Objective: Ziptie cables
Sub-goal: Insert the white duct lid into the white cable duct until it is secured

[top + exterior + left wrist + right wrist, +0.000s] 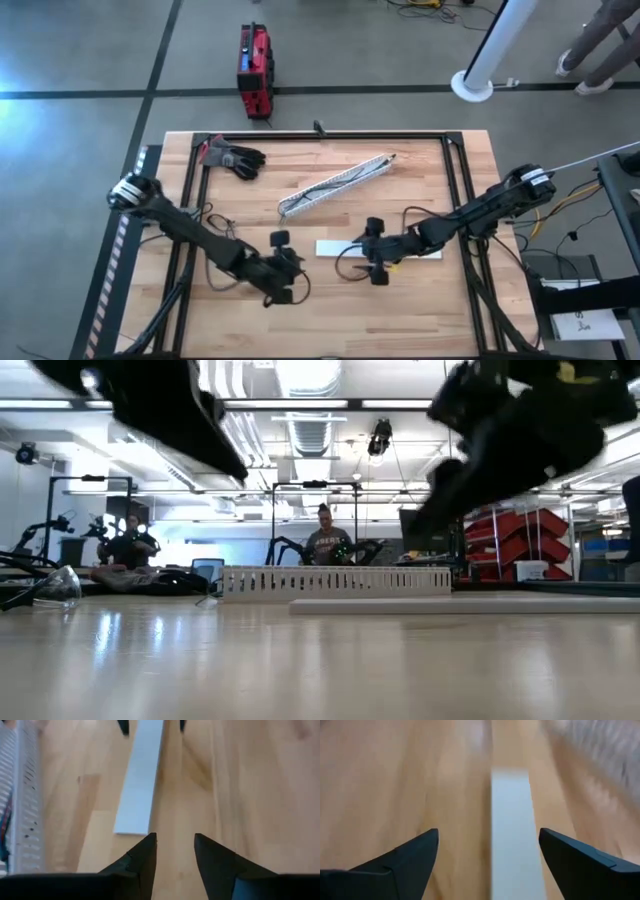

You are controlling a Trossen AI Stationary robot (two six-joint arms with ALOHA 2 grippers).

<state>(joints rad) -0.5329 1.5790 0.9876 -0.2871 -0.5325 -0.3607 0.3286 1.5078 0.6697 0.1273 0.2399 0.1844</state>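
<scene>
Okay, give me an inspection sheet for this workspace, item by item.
Surface: wooden table with a dark frame.
Job's things: thin cables lie inside the white slotted channel; flat white lid lies apart on the wood.
Clutter: black glove at the far left corner.
Tools: left tool open, near the lid's end; right tool open wide above the lid.
Other cables: yellow and white cords by the right arm.
Surroundings: red case on the floor; two people at benches.

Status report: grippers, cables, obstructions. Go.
Left gripper open, empty, near lid. Right gripper open over lid's middle. Cables in channel, untouched. Nothing blocking.
</scene>
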